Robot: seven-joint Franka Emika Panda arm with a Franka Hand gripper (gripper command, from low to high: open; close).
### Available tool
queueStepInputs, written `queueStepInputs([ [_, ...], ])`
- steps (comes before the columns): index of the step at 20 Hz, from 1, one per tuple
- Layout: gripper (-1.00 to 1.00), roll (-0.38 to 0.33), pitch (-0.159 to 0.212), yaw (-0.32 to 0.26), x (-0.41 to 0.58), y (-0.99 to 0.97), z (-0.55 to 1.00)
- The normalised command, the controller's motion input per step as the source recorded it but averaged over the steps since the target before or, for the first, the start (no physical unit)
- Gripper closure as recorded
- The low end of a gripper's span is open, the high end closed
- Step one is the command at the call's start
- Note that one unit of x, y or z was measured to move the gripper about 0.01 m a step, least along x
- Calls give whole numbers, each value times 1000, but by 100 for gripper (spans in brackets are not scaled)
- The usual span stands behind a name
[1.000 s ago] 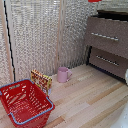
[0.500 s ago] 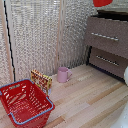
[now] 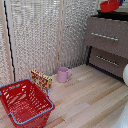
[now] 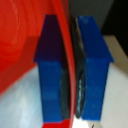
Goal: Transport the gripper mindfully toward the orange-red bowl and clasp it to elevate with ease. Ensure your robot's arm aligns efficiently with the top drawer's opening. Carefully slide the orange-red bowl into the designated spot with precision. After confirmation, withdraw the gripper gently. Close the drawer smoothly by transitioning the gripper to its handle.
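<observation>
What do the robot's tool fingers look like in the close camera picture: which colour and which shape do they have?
In the wrist view, the tool has two blocky fingers of deep blue, each shaped like a thick rectangular block, wider in its upper part. Their inner faces carry dark grey-black pads with a rough texture. No cables or markings show there. In the exterior view, only white rounded parts of the robot and a bit of its blue fingers show.

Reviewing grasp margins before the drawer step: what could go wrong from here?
1. The gripper pinches only the thin rim of the orange-red bowl, so the bowl could pivot or slip out during transport.
2. In the exterior view the top drawer looks open; placement may fail unless the bowl is lined up with it.
3. The bowl sits high at the frame's top edge; a drop would fall far.
</observation>
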Motion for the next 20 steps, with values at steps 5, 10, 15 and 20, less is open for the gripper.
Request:
queueStepInputs([
  [5,-100,0,4,-3,-173,78,-63],
  [10,-100,1,0,-3,-150,-3,-5],
  [15,-100,0,-5,-3,-43,8,0],
  [20,-100,-6,-37,33,-85,442,3],
])
